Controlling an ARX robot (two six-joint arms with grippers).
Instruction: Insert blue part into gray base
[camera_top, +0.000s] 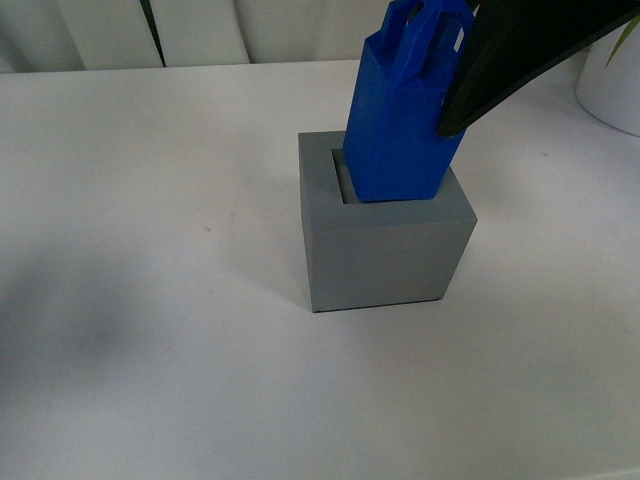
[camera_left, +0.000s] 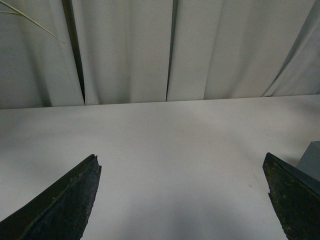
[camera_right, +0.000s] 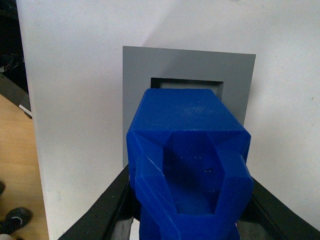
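We count what we see | blue part (camera_top: 400, 130): 1 | base (camera_top: 385, 255): 1 | end effectors: 2, left end effector (camera_left: 181, 160) and right end effector (camera_right: 190, 187) | worktop (camera_top: 150, 200): 1 | white pot (camera_top: 612, 90): 1 | shoe (camera_right: 15, 220): 1

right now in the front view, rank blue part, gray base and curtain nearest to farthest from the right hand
1. blue part, gripped in the right hand
2. gray base, just below it
3. curtain, beyond the table at its far edge
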